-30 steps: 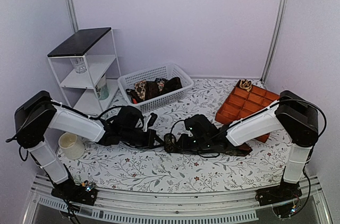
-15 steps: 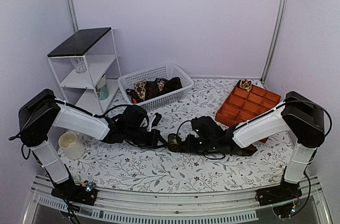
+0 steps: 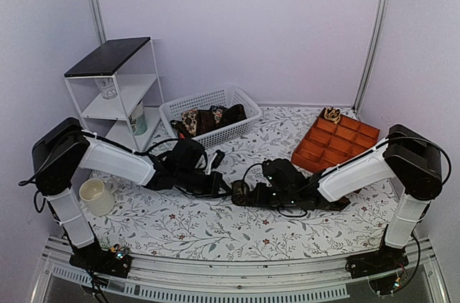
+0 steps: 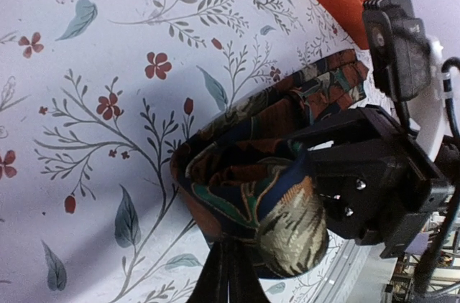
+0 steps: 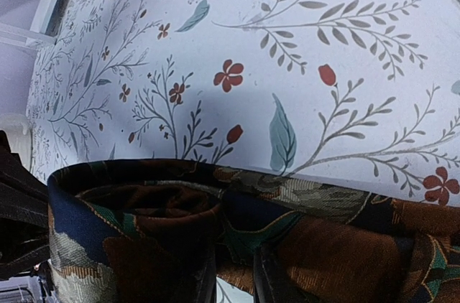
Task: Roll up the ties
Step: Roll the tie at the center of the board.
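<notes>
A dark brown, green and rust patterned tie [image 3: 238,192] lies mid-table, its left end wound into a roll and its tail running right under my right arm. In the left wrist view the roll [image 4: 244,195] stands on edge, and my left gripper [image 4: 228,278] is shut on its lower edge. My right gripper [image 3: 251,193] meets the roll from the right. In the right wrist view its fingers [image 5: 269,281] are part open at the fabric beside the roll [image 5: 129,224]. More ties [image 3: 208,118] lie in the white basket [image 3: 205,95].
An orange divided tray [image 3: 334,141] stands at the right, with a tan spotted roll [image 3: 331,114] in its far corner. A white shelf unit [image 3: 115,95] stands at back left. A cream cup [image 3: 95,195] stands at the left.
Both grippers and the roll have shifted right along the tie. The left arm has stretched further in and the right arm has drawn back.
</notes>
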`<state>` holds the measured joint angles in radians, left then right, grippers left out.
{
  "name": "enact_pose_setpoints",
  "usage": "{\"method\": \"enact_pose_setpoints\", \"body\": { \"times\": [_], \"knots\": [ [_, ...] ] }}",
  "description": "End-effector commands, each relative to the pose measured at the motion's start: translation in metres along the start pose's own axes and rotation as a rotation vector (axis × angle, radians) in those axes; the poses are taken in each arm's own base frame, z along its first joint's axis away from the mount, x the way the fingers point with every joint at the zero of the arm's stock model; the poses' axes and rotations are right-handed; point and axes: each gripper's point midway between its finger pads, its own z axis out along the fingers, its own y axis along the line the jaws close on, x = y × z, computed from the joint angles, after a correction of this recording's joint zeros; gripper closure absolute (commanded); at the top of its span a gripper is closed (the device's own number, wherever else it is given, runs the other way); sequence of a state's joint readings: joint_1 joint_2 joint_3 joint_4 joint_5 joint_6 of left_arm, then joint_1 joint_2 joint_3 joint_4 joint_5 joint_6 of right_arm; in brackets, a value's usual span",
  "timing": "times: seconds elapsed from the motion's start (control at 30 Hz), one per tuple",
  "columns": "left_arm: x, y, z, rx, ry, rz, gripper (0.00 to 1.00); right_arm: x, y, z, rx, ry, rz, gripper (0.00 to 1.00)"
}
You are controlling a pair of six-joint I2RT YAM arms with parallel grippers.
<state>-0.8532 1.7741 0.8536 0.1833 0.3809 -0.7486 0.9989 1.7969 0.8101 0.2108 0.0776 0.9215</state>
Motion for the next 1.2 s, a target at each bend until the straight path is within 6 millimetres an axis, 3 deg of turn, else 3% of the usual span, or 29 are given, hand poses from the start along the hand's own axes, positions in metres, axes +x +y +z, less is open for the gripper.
{"method": "enact_pose_setpoints", "body": {
  "times": [0.0, 0.17, 0.4, 0.87, 1.17],
  "knots": [
    [0.0, -0.012, 0.007, 0.043, 0.015, 0.021, 0.99, -0.01, 0.007, -0.006, -0.029, -0.032, -0.01, 0.81],
    [-0.002, -0.016, 0.01, 0.049, 0.017, 0.023, 0.99, -0.014, -0.001, -0.009, -0.02, -0.066, -0.004, 0.83],
    [-0.004, -0.016, 0.015, 0.047, 0.024, 0.023, 0.99, -0.02, 0.01, -0.018, -0.105, -0.083, -0.008, 0.84],
    [-0.007, -0.019, 0.023, 0.053, 0.048, 0.03, 0.99, -0.019, -0.003, -0.024, 0.006, -0.042, 0.058, 0.95],
    [-0.008, -0.022, 0.028, 0.062, 0.062, 0.033, 0.98, -0.026, -0.014, -0.035, 0.04, -0.092, 0.057, 0.89]
  ]
}}
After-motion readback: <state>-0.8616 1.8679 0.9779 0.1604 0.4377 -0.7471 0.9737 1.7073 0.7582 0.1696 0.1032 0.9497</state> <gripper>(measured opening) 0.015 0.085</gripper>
